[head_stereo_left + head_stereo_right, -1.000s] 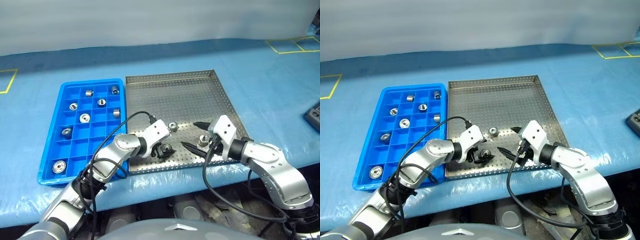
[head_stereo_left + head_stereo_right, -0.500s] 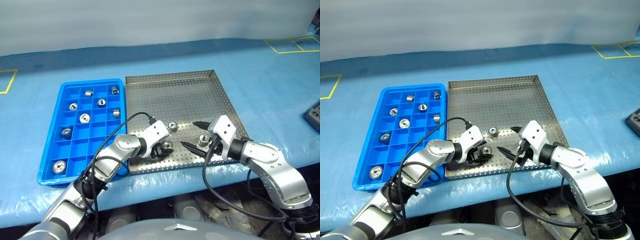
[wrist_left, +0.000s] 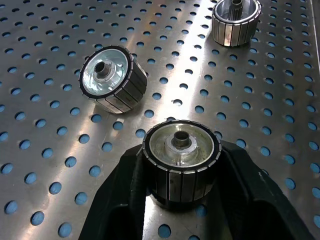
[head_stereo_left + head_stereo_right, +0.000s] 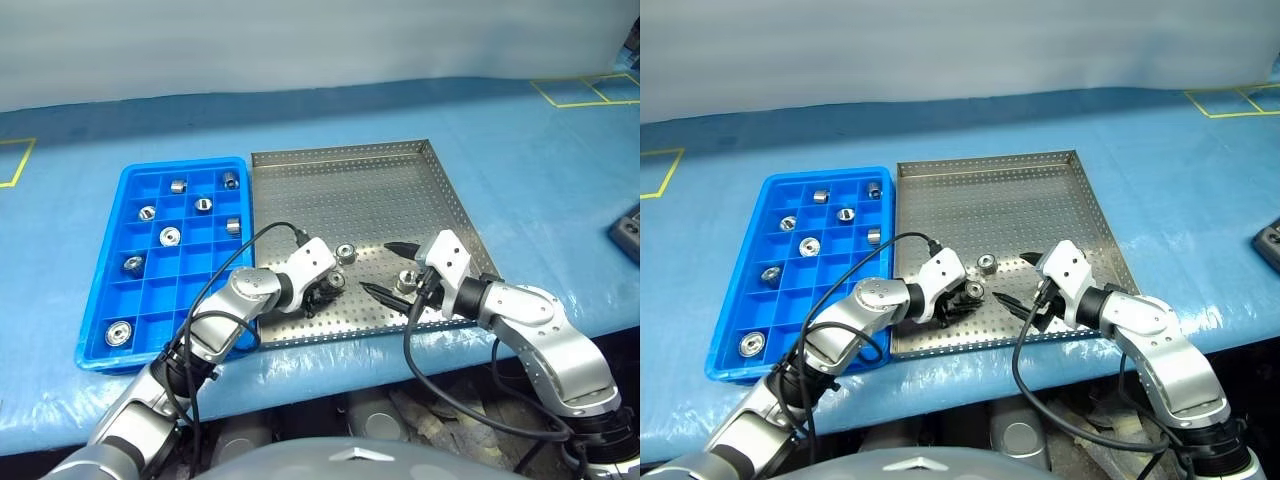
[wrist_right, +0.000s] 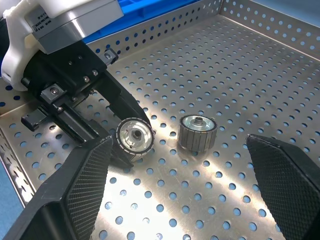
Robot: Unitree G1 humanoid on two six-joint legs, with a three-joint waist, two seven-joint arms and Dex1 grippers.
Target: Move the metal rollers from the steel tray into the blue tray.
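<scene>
blue tray (image 4: 105, 330) — eight rollers | steel tray (image 4: 350, 180) — three, one gripped

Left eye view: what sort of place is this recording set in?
Probably a workshop or lab bench for parts sorting: a table under blue sheeting with yellow taped squares, a perforated steel tray of metal rollers, and a compartmented blue tray.

Blue tray (image 4: 100, 300) left of steel tray (image 4: 350, 190), touching; three rollers (image 4: 346, 252) near the steel tray's front edge.
</scene>
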